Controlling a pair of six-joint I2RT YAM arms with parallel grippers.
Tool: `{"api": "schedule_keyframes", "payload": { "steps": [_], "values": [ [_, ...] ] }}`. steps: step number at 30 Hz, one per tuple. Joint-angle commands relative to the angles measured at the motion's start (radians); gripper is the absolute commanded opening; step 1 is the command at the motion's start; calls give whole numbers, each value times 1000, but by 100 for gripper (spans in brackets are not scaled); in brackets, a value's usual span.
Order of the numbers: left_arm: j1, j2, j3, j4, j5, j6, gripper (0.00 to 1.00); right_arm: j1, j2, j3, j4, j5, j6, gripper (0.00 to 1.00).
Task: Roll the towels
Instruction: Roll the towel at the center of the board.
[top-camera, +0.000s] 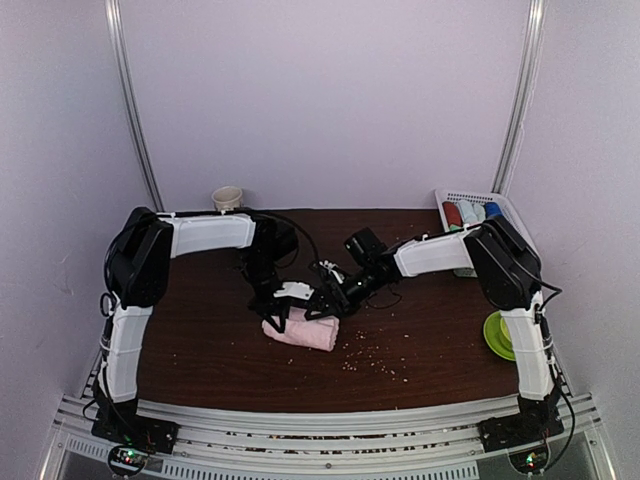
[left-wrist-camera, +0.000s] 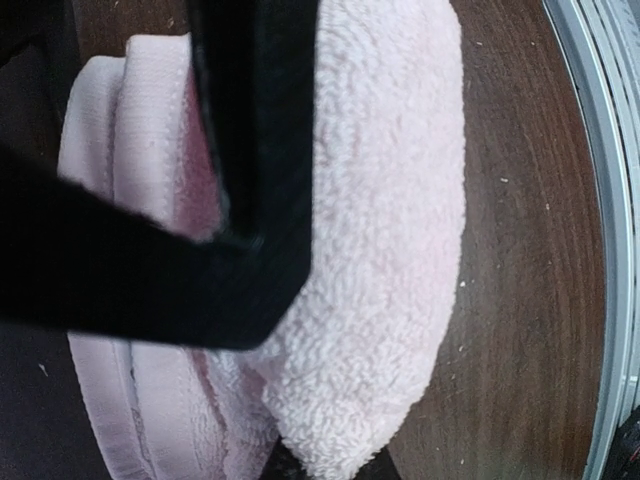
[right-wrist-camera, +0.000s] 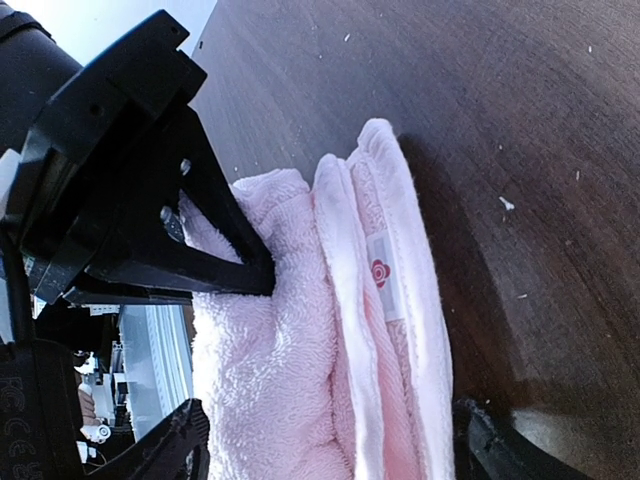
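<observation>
Rolling looks nearly done: the left gripper (top-camera: 272, 310) pinches the pink towel (top-camera: 306, 332) (a fat roll), the right gripper (top-camera: 326, 301) stands wide around it. Next: tuck tight.

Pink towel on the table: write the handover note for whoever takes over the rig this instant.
Left gripper: shut, pinching the layers of the pink towel at its left end.
Right gripper: open, one finger touching the towel's other end.
Towel: centre of the table, bundled in thick layers, loose.
Done: rolled towels sit in the basket, far right corner.
Left: tighten this roll; probably move it to the basket.
</observation>
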Motion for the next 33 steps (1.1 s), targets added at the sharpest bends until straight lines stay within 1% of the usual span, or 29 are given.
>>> {"api": "schedule_keyframes", "payload": {
  "steps": [1,5,10,13,15,20,23,25,27,29,33],
  "values": [
    [46,99,31,105,-136,-71,0,27,-49,-27,73,-106,40,83],
    [50,101,39,109,-160,-68,0,33,-59,-55,162,-142,100,82],
    [57,124,60,76,-160,-63,0,33,-86,-115,346,-174,219,81],
    [76,162,113,41,-150,-75,0,35,-84,-151,441,-182,287,78],
    [86,189,148,6,-142,-77,0,36,-80,-160,466,-183,303,77],
    [100,193,170,-10,-112,-72,0,44,-76,-162,466,-181,304,74],
    [103,203,186,-21,-121,-69,0,44,-74,-165,458,-183,301,71],
    [108,211,195,-26,-126,-70,0,44,-75,-161,423,-184,278,72],
    [112,214,197,-26,-127,-73,0,41,-80,-150,344,-163,208,73],
    [112,206,179,-8,-138,-86,0,33,-93,-150,298,-122,180,74],
    [111,167,82,63,-157,-99,0,12,-128,-199,340,-95,203,78]
  ]
}}
